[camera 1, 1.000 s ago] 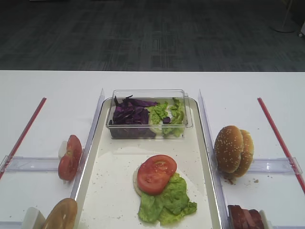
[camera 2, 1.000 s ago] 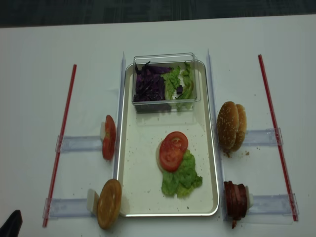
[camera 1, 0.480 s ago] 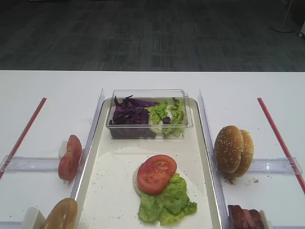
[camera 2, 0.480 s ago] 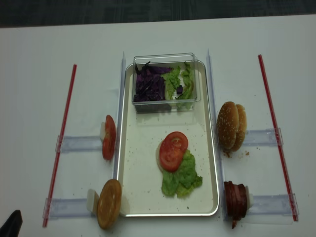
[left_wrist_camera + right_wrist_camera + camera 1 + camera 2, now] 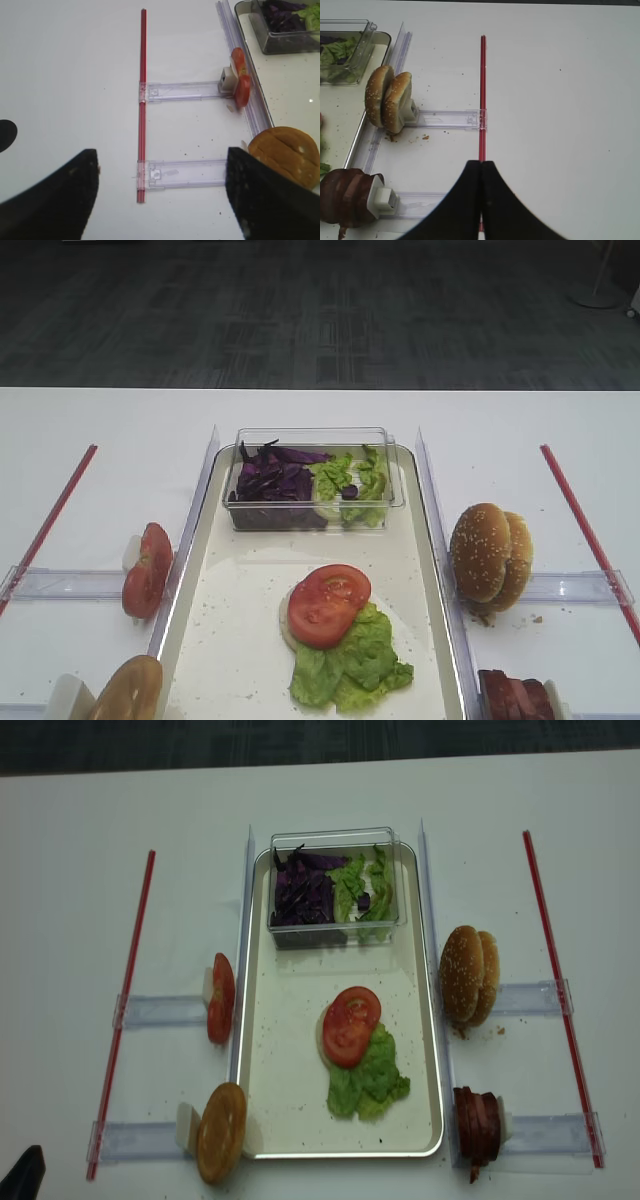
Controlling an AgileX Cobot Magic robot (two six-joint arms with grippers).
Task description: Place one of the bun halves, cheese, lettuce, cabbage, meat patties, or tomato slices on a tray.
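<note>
The metal tray (image 5: 240,630) holds a tomato slice (image 5: 328,602) resting on a pale round piece and a lettuce leaf (image 5: 350,665). More tomato slices (image 5: 241,82) stand on edge left of the tray, with a plain bun half (image 5: 285,155) nearer me. Sesame bun halves (image 5: 387,97) and meat patties (image 5: 345,202) stand on the right. Cabbage (image 5: 270,480) fills the left half of the clear box. I cannot make out the cheese. My left gripper (image 5: 162,154) hangs open and empty over the left table. My right gripper (image 5: 481,164) is shut on nothing, above the right red strip.
The clear plastic box (image 5: 310,435) sits at the tray's far end with green leaf pieces beside the cabbage. Red strips (image 5: 142,100) (image 5: 482,90) run along both sides. Clear plastic rails (image 5: 185,91) carry the food holders. Crumbs lie by the sesame buns.
</note>
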